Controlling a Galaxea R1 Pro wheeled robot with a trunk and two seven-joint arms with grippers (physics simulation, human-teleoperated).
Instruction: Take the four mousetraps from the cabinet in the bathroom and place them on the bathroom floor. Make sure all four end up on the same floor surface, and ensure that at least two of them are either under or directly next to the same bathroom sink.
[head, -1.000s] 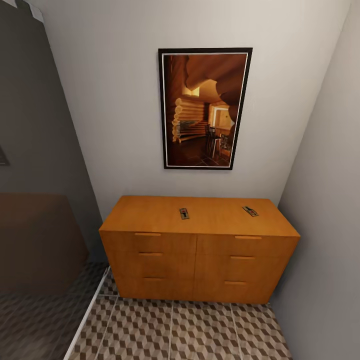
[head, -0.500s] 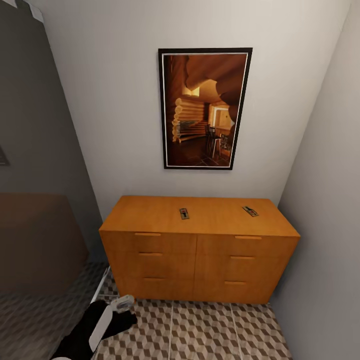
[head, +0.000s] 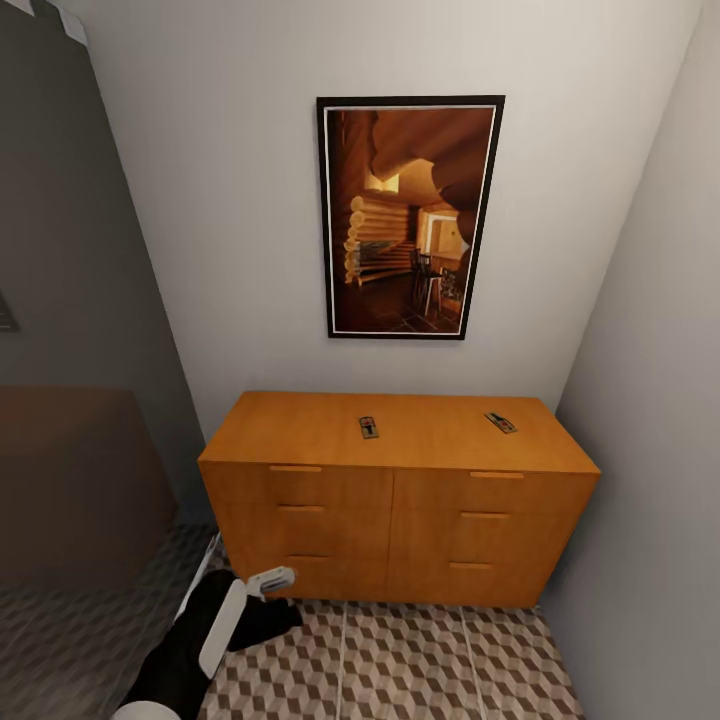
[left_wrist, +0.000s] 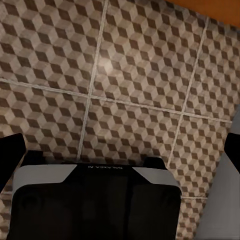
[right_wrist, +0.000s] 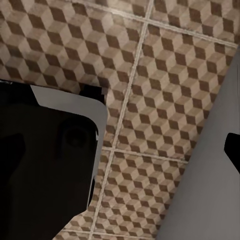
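The orange-brown cabinet (head: 400, 500) stands against the back wall, all drawers closed. Two small dark mousetraps lie flat on its top, one near the middle (head: 368, 427) and one toward the right end (head: 500, 422). No other traps are in sight. My left arm (head: 218, 628) reaches up at the lower left, low in front of the cabinet's left drawers. In the left wrist view the left gripper (left_wrist: 120, 152) is open over the cube-pattern bathroom floor (left_wrist: 125, 75), its dark fingertips (left_wrist: 10, 160) far apart and empty. The right gripper (right_wrist: 122, 147) also hangs open over the floor (right_wrist: 150, 60).
A framed picture (head: 408, 218) hangs above the cabinet. A plain wall (head: 650, 450) closes in the right side. Darker shower tiles (head: 70, 630) behind a glass panel lie at the left. Patterned floor (head: 420, 660) stretches in front of the cabinet.
My left arm has risen into the head view from the lower left and moved up toward the cabinet's lower left corner. The cabinet and both traps have not moved.
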